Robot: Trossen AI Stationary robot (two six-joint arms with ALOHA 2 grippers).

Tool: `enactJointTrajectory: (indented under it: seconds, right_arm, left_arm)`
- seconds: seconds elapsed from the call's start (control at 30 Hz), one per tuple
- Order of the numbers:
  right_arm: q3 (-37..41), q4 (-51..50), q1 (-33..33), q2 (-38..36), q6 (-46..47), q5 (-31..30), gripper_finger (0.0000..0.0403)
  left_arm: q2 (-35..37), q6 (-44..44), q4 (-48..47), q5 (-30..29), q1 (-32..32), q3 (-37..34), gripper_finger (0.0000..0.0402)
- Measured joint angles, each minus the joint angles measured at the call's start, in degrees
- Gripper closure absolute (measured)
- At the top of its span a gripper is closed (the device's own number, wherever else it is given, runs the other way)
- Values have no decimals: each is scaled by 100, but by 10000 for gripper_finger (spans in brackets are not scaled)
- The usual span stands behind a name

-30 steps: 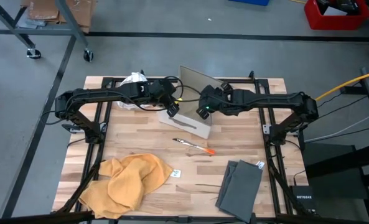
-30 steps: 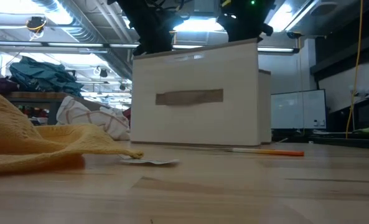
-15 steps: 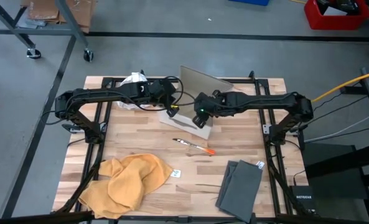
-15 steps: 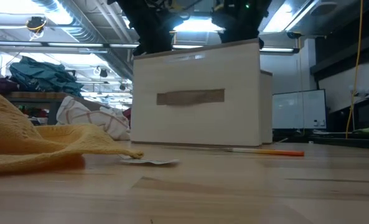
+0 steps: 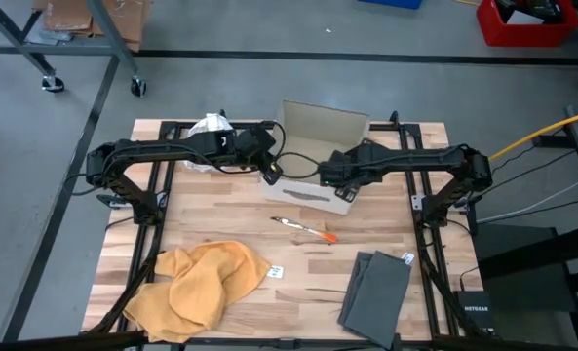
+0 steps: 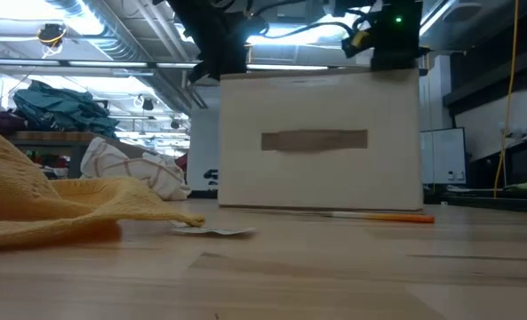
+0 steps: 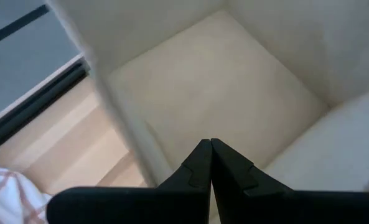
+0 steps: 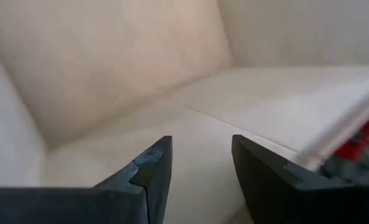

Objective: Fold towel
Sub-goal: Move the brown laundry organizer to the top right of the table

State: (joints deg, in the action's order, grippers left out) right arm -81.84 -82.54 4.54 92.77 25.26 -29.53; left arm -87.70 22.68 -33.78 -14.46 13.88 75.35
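Left hand (image 7: pixel 210 144) closed, right hand (image 8: pixel 200 158) parted.

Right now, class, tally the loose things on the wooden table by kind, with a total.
Cloths: 3 – crumpled yellow towel, folded grey cloth, white red-checked cloth
Boxes: 1 – beige fabric box
Pens: 1 – orange-tipped pen
Paper tags: 1
Total: 6

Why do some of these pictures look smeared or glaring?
Left wrist view: the box wall is streaked with motion blur behind the left gripper. Right wrist view: the box corner looks soft. Low view: ceiling lights glare; the near yellow towel is out of focus. High view: evenly lit.
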Motion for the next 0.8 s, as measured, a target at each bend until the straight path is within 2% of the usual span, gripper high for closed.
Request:
enactJointTrajectory:
  seconds: [0.2, 0.57, 0.8]
  right_arm:
    - [0, -315, 195, -2, -31, -280, 231]
    - [0, -323, 876, -4, -645, -240, 231]
    - [4, -306, 893, -4, -628, -327, 231]
  left_arm:
    - [0, 18, 39, -13, -189, 2, 401]
    - [0, 308, 100, -15, -509, 2, 401]
    - [9, 277, 976, -7, -653, 2, 401]
